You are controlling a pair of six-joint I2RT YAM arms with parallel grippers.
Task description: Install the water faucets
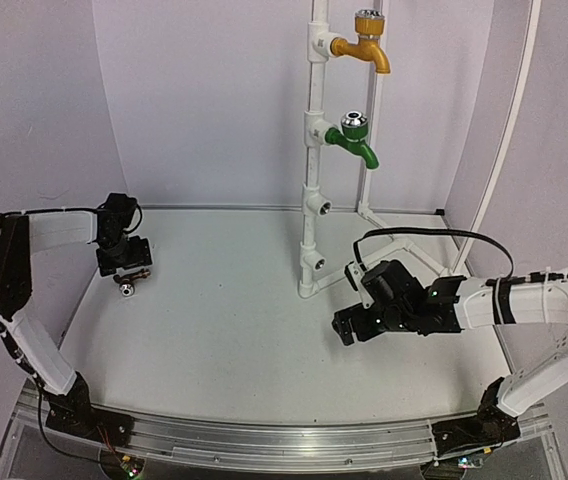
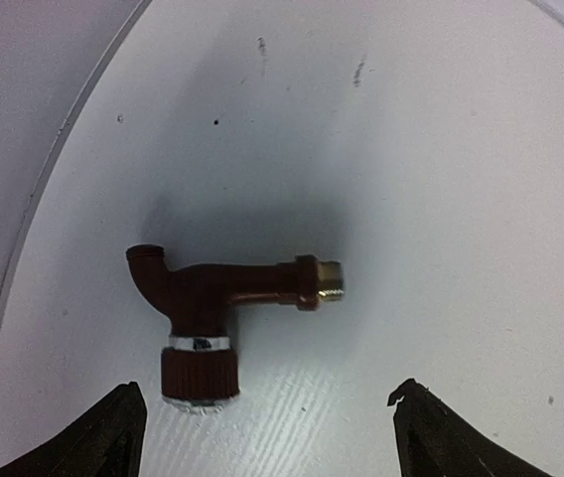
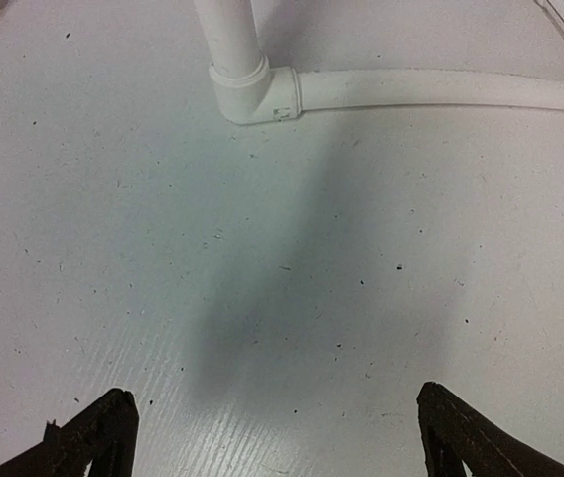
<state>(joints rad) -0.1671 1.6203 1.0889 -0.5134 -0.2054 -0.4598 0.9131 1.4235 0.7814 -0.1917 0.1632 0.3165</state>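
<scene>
- The dark brown faucet lies on its side on the table, at the far left, apart from the white pipe stand.
- In the left wrist view it sits just ahead of the left gripper. It is in the gap between the two fingers and nearer the finger on the picture's left.
- Its threaded end points to the picture's right, its curved spout is at the left, and its round cap faces the camera.
- The left gripper hangs over the faucet with its fingers spread wide. They touch neither the faucet nor the table, as far as the view shows, and hold nothing.
- The green faucet is seated in a socket partway up the pipe stand, with its spout curving down to the right. The yellow-orange faucet is in the socket above it.
- The right gripper is low over the table, just in front of the foot of the pipe stand and well apart from both task faucets.
- Its fingers are spread wide with only bare table between them, and they grasp nothing. The stand's elbow joint lies ahead of them.
</scene>
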